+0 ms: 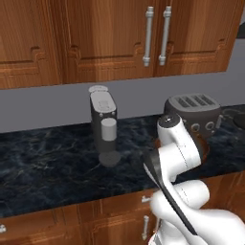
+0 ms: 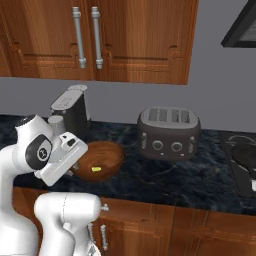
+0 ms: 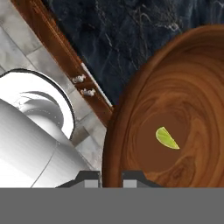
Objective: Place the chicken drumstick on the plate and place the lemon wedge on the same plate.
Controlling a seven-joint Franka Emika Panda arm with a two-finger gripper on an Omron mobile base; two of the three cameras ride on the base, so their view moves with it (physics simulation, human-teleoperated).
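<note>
Nearest the hand camera, the gripper (image 3: 111,177) is gripping the near rim of the brown bowl (image 3: 131,109), its two dark fingertips (image 3: 89,178) standing a narrow gap apart with the rim between them. Beyond the tips, the lemon wedge (image 3: 166,138) is lying loose on the bowl's floor, near the middle, probably because the curved wall is letting it settle there. I judge the hand is being held steady to carry the bowl along the counter toward the stove. From the right base view the wedge (image 2: 96,169) is showing as a yellow speck inside the bowl (image 2: 107,155), held above the dark marble counter (image 2: 200,180). Farther back, the toaster (image 2: 168,131) and coffee machine (image 2: 70,110) are standing against the wall.
</note>
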